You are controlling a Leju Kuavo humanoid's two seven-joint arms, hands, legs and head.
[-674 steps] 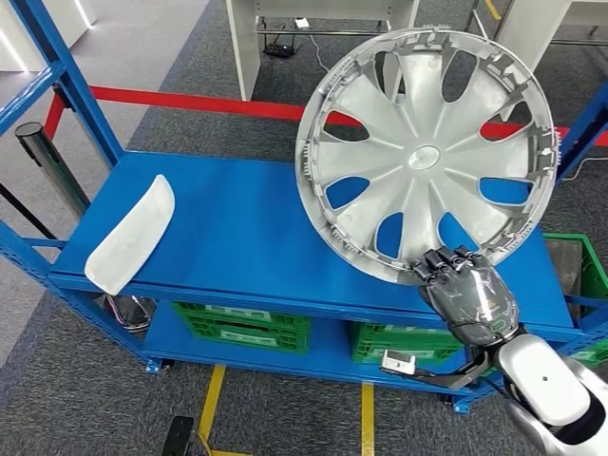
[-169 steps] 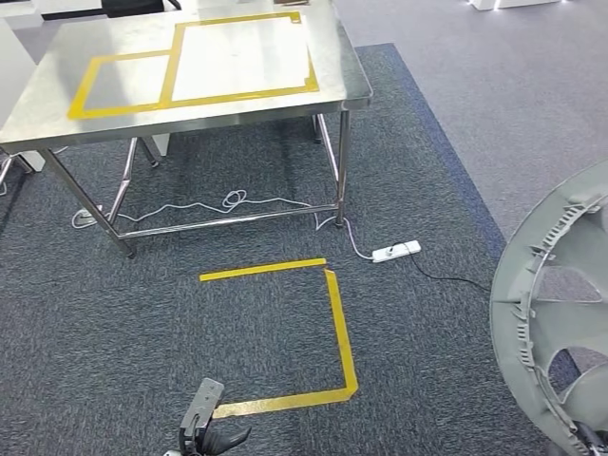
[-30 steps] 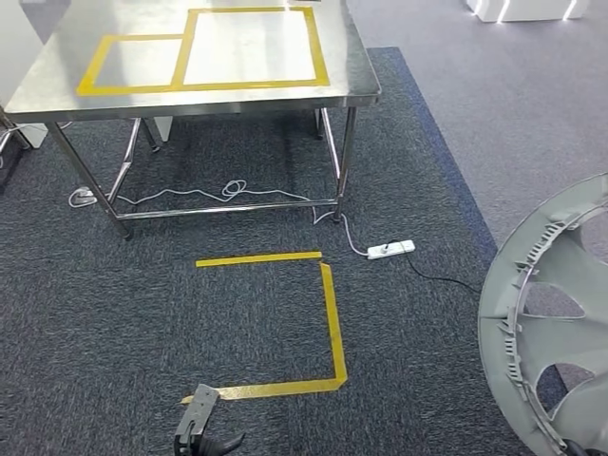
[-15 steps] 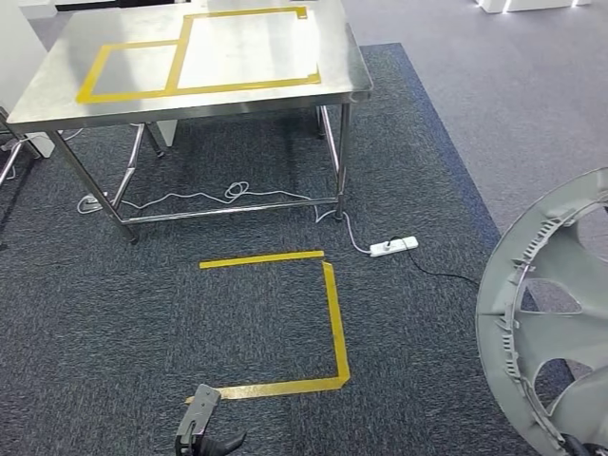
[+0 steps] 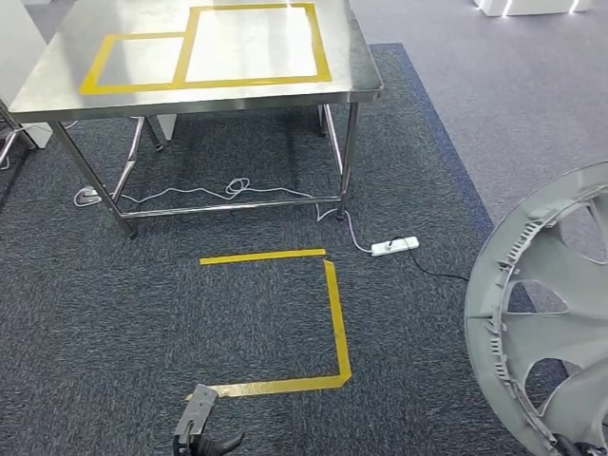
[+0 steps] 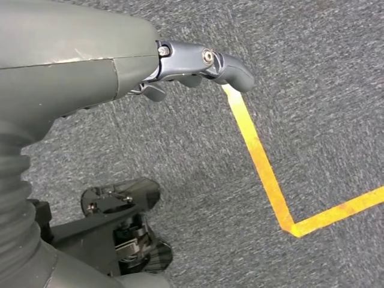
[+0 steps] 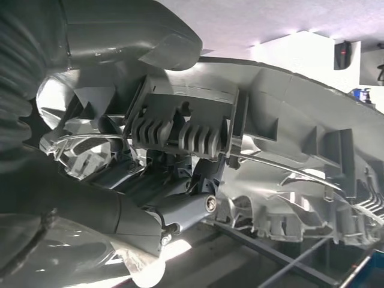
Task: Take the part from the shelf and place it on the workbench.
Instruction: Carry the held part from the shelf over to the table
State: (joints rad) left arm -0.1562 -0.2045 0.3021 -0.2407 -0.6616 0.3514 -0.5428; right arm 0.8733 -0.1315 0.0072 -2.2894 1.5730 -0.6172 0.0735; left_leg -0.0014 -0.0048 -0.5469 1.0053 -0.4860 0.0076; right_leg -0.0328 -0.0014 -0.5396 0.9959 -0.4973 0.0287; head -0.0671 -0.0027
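The right hand is gripping the grey wheel cover by its rim, fingers curled around it, well short of the steel table; left hand is hanging empty, fingers spread.

grey wheel cover looms at the right edge, tilted above dark carpet. steel workbench ahead with yellow tape rectangles; a white power strip lies near its leg.

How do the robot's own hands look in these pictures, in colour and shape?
The left hand has a smooth grey shell, a ribbed grey cover behind it, and a darker blue-grey finger with a round silver screw head. The right hand has the same ribbed grey cover, a thick rounded grey thumb and dark fingers with a silver screw.
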